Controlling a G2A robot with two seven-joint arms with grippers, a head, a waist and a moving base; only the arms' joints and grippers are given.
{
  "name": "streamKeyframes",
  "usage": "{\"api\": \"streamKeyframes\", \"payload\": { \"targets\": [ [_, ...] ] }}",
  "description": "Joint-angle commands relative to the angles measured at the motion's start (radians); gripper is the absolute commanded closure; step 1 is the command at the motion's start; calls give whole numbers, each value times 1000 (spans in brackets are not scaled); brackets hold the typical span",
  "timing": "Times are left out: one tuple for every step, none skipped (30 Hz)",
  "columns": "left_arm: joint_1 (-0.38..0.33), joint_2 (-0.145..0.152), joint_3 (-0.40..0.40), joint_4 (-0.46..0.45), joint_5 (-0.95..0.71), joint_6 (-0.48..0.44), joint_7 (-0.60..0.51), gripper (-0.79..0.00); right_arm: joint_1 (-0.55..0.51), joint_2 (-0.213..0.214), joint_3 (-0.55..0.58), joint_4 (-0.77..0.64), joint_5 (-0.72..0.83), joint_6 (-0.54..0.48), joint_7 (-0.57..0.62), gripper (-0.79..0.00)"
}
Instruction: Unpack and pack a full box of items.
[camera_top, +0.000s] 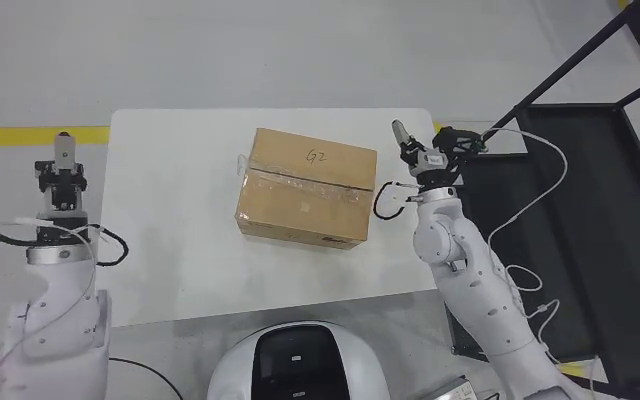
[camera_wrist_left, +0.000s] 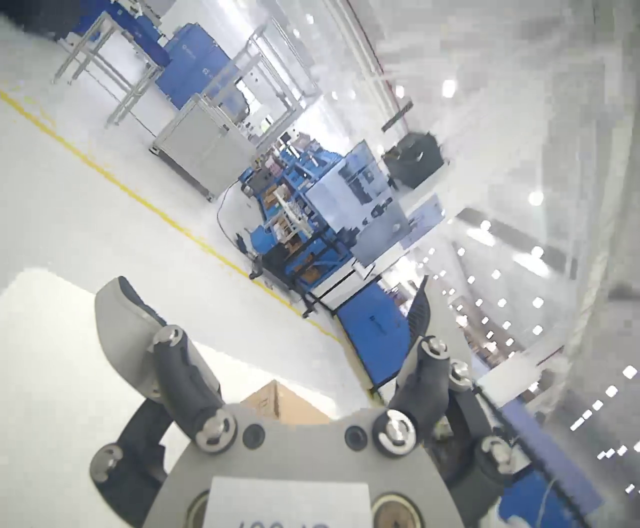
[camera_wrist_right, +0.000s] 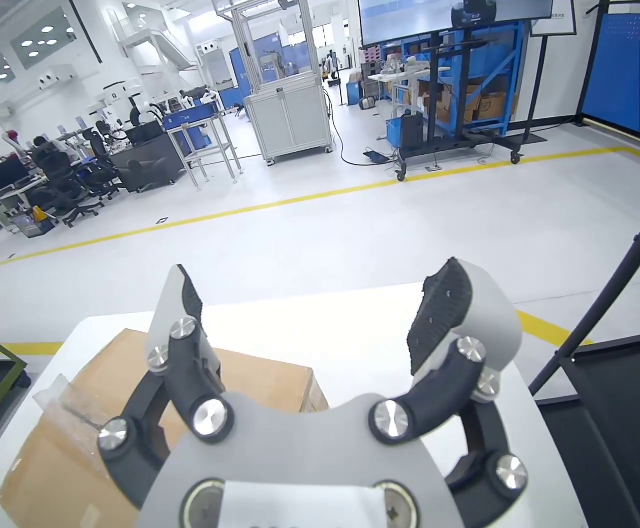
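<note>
While the left gripper (camera_wrist_left: 272, 295) hangs off the tabletop's (camera_top: 170, 220) nine o'clock edge, fingers (camera_wrist_left: 125, 320) apart, the taped cardboard box (camera_top: 307, 187) sits mid-tabletop. At the box's three o'clock, the right gripper (camera_wrist_right: 315, 280) hovers, its fingers (camera_wrist_right: 440, 310) likewise apart.

The left gripper (camera_wrist_left: 272, 300) is spread wide, its two fingers (camera_wrist_left: 130, 325) well apart with nothing held between them. Just past the gripper's base, in the gap between the fingers, a corner of a brown cardboard box (camera_wrist_left: 277, 402) shows, resting on a white table (camera_wrist_left: 45, 340) that runs out beneath the hand. Farther beyond the fingertips lies a pale floor crossed by a yellow line (camera_wrist_left: 125, 192). Past that line stand a grey cabinet (camera_wrist_left: 205, 142), blue shelves (camera_wrist_left: 295, 240) crowded with gear, and a large screen (camera_wrist_left: 357, 200). A blue panel (camera_wrist_left: 377, 332) stands nearer the hand, close by one fingertip.
</note>
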Motion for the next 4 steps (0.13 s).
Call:
{"api": "streamKeyframes", "payload": {
  "targets": [
    [0,0,0,0,0,0,0,-784,0,0,0,0,0,0,0,-784],
    [0,0,0,1,-12,0,1,-785,0,0,0,0,1,0,0,-785],
    [0,0,0,1,-9,0,1,-784,0,0,0,0,1,0,0,-784],
    [0,0,-1,0,0,0,-1,-785,0,0,0,0,0,0,0,-785]
  ]
}}
